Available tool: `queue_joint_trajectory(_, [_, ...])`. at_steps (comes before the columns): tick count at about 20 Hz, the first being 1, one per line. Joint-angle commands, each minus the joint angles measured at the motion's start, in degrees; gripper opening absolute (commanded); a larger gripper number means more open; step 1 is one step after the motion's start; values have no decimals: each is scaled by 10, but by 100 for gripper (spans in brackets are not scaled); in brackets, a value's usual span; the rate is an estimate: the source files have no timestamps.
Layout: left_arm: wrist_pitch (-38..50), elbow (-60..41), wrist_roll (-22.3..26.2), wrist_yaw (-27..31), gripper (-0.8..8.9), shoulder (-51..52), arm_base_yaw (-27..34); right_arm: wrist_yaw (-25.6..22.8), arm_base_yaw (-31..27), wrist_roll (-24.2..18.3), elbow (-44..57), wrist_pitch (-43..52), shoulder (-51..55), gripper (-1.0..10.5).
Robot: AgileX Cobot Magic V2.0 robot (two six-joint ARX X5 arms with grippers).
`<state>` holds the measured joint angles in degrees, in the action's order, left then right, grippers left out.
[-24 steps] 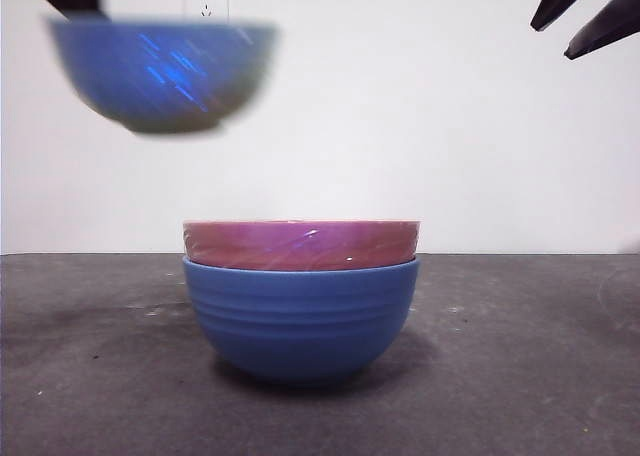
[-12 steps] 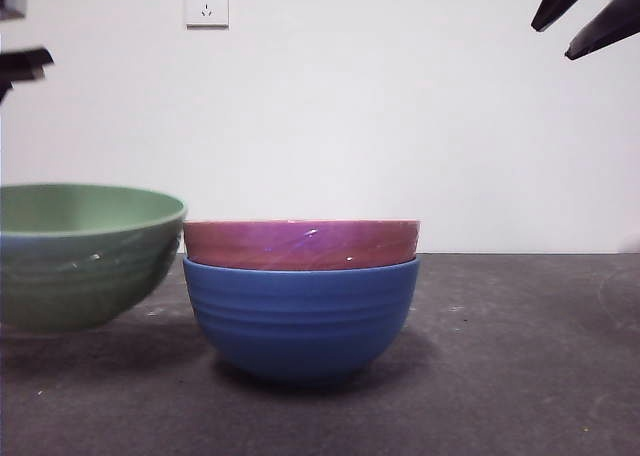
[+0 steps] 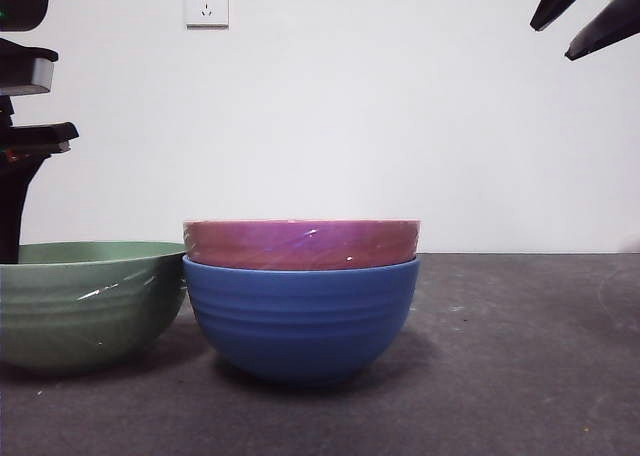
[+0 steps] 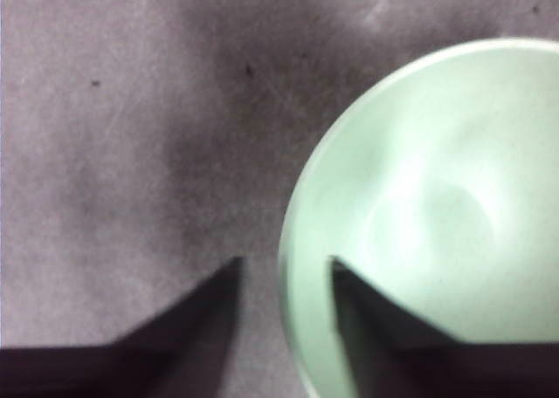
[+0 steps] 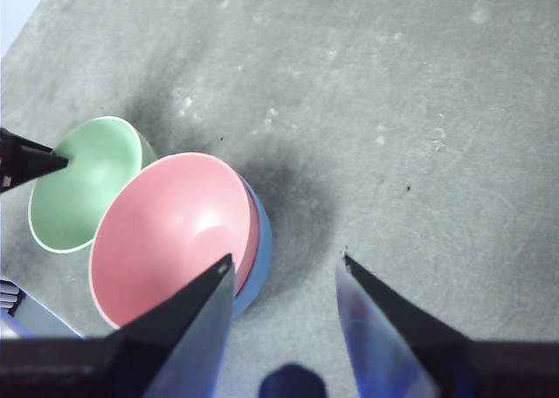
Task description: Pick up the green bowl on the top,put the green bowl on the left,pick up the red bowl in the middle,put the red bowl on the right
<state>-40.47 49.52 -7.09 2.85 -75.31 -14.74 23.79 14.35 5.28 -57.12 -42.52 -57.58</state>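
The green bowl (image 3: 80, 306) stands on the table at the left, beside the stack; it also shows in the left wrist view (image 4: 419, 206) and the right wrist view (image 5: 83, 184). My left gripper (image 4: 284, 267) is open astride its rim, one jaw inside and one outside, with a gap on each side. The red bowl (image 3: 300, 244) sits nested in the blue bowl (image 3: 300, 316) at the middle; the right wrist view shows the red bowl (image 5: 166, 232) from above. My right gripper (image 5: 284, 267) is open and empty, high above at the top right (image 3: 590, 16).
The dark grey table (image 3: 520, 356) stretches to the right of the stack. A white wall with a socket (image 3: 206, 4) stands behind. The left arm (image 3: 15, 206) rises dark at the left edge above the green bowl.
The green bowl has come down from the air at the left onto the table. The left jaws have opened around its rim. The right gripper has not moved.
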Motion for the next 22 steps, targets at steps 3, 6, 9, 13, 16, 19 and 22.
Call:
queue_joint_trajectory(3, [-23,27,-2,0,409,46,1,-2,15,-4,-1,10,-2,291])
queue_joint_trajectory(6, [-52,65,-2,0,409,129,1,-48,65,-2,-6,13,-23,288])
queue_joint_trajectory(9, [-73,106,-4,-1,409,216,1,-114,143,-2,-21,13,-75,287])
queue_joint_trajectory(13, [-91,148,-4,-1,409,301,1,-184,225,-3,-63,2,-181,280])
queue_joint_trajectory(16, [-99,159,-4,-1,408,339,1,-196,241,-5,-76,5,-256,279])
queue_joint_trajectory(19, [-122,159,-4,1,408,351,1,-197,241,-5,-76,19,-313,235])
queue_joint_trajectory(22, [-143,159,-4,1,408,351,1,-196,241,-9,-76,31,-332,178])
